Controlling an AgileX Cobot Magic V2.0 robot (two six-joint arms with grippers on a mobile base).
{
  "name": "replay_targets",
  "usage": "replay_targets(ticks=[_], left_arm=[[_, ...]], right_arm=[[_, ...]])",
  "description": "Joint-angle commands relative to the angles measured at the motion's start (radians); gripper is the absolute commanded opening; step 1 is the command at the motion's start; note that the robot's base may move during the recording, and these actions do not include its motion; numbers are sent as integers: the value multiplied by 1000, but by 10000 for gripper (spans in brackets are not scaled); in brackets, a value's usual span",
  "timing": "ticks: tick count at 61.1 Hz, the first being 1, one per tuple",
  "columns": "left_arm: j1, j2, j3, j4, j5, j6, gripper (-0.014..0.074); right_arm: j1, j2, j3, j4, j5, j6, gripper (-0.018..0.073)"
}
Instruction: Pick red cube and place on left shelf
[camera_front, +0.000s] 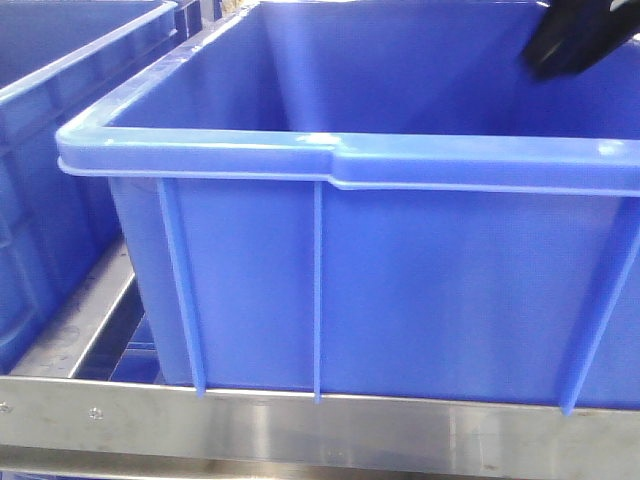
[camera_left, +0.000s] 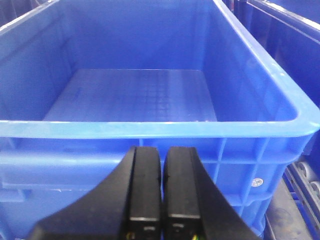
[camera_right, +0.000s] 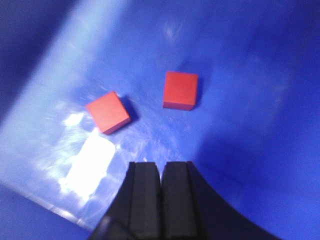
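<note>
Two red cubes lie on the floor of a blue crate in the right wrist view, one (camera_right: 180, 90) at the centre and one (camera_right: 108, 112) to its left. My right gripper (camera_right: 161, 170) is shut and empty, hovering above and short of them. In the front view a dark part of the right arm (camera_front: 575, 35) shows over the big blue crate (camera_front: 330, 160) at the top right. My left gripper (camera_left: 163, 155) is shut and empty, held outside the near wall of an empty blue ribbed crate (camera_left: 150, 127). The crates sit on a silver steel-rail rack (camera_front: 300, 430).
A second blue crate (camera_front: 50, 150) stands to the left in the front view, with a rail gap (camera_front: 90, 320) between them. In the left wrist view another dark-blue crate (camera_left: 290, 35) stands at the right and rollers (camera_left: 305, 175) show below it.
</note>
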Motion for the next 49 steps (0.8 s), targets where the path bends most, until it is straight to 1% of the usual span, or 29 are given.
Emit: replay_targets(ticks=[1, 29, 43, 49], left_arm=[[-5, -16, 23, -5, -86, -1, 102], [-5, -16, 23, -5, -86, -1, 102], [-5, -16, 23, -5, -86, -1, 102], [-5, -16, 23, -5, -86, -1, 102]], right_arm=[[0, -107, 19, -25, -102, -12, 48], [0, -476, 294, -25, -301, -12, 48], [0, -644, 378, -26, -312, -12, 48], [0, -666, 384, -26, -295, -12, 48]])
